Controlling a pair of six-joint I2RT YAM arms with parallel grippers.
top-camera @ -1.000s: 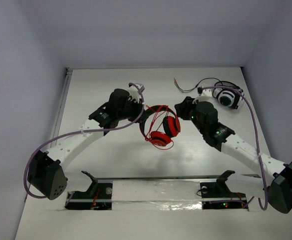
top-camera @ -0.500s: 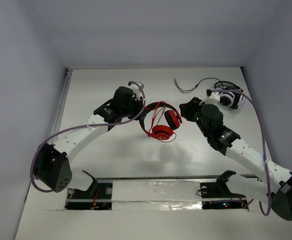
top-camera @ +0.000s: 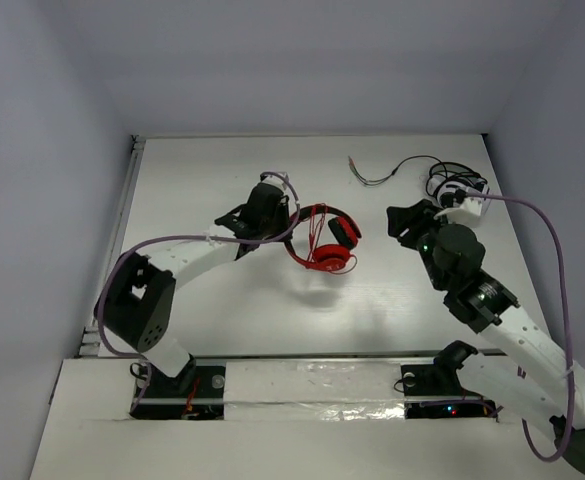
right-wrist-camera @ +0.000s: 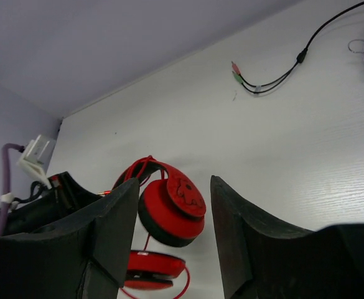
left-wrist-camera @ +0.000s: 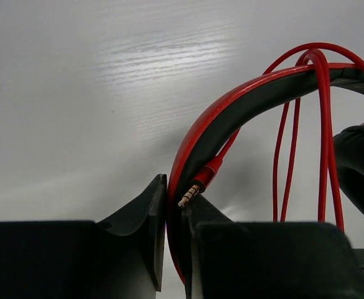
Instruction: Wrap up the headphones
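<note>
While the top view shows the left gripper [top-camera: 288, 232] at the headband [top-camera: 317, 212] of the red over-ear headphones with round cups [top-camera: 327, 250], the right gripper [top-camera: 400, 222] stands well apart on their right. In the left wrist view its fingers [left-wrist-camera: 154, 212] pinch that headband, with the thin red cable [left-wrist-camera: 322, 124] looped over it and the gold plug [left-wrist-camera: 188, 195] beside the pinch. The right wrist view shows spread, empty fingers [right-wrist-camera: 231, 212] facing the cups. Wrapping looks nearly done; tucking the plug seems left.

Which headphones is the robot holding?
The red headphones: the left hand pinches their headband. The white-and-black headphones lie on the table at the far right, untouched.
</note>
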